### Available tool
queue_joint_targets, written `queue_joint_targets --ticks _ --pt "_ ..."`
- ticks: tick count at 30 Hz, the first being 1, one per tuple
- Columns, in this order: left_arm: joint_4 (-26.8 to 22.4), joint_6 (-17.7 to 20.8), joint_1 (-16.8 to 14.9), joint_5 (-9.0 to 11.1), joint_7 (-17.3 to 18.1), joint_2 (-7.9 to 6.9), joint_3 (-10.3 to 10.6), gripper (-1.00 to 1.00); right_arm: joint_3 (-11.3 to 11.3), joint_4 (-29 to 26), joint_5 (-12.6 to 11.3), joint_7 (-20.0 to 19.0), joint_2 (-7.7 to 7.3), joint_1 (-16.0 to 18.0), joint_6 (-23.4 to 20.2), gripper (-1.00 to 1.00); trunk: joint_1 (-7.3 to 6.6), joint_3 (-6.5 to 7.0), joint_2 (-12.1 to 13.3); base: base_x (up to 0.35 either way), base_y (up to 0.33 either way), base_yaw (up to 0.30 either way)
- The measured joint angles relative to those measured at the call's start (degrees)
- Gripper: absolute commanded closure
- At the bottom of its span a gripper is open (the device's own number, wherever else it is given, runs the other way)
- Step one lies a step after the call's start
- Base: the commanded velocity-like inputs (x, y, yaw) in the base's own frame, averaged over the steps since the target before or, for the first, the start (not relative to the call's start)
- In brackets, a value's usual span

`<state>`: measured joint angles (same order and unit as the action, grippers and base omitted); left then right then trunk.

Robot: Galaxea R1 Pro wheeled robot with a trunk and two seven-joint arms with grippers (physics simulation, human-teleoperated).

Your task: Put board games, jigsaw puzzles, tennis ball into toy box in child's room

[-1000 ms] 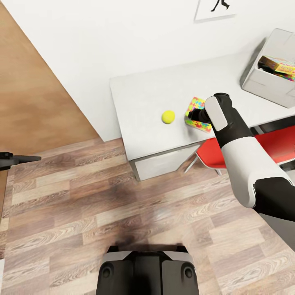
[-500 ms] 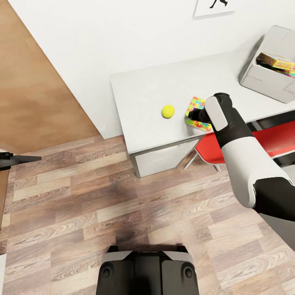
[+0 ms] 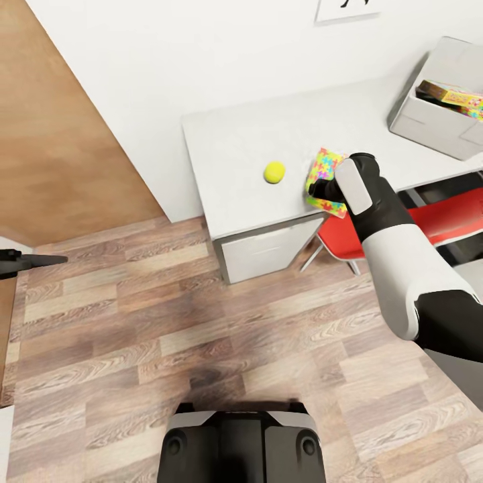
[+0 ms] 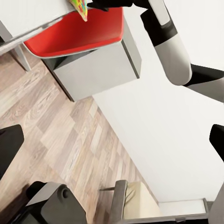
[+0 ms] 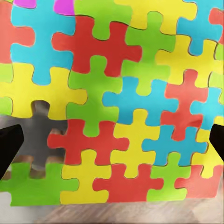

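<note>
The right tool (image 3: 320, 190) gripped the jigsaw puzzle (image 3: 325, 176) at the worktop (image 3: 235, 147) front edge, beside the tennis ball (image 3: 274, 172); it needed lifting level before carrying to the toy box (image 3: 429, 121)

Red chair (image 3: 439, 225) tucked under desk at 3 o'clock; wood-plank floor (image 3: 201, 335) below, brown door (image 3: 60, 134) at 10 o'clock, white wall (image 3: 201, 54) behind.

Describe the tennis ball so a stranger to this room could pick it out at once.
Find the white table against the wall. Near its front edge lies the tennis ball, just left of the multicoloured jigsaw puzzle box at the right tool. It is the one small, round, plain yellow-green thing there; its neighbours are boxes.
</note>
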<state>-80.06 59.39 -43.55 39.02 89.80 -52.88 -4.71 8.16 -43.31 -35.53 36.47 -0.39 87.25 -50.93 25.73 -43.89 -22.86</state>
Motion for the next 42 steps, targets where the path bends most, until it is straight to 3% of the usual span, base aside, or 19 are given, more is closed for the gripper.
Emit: queue_joint_targets --ticks 42 --pt "0.0 0.0 0.0 0.0 0.0 0.08 -0.1 -1.00 -0.5 3.2 -0.4 0.1 0.01 0.8 -0.4 -1.00 -0.03 0.00 0.0 -0.018 0.006 0.000"
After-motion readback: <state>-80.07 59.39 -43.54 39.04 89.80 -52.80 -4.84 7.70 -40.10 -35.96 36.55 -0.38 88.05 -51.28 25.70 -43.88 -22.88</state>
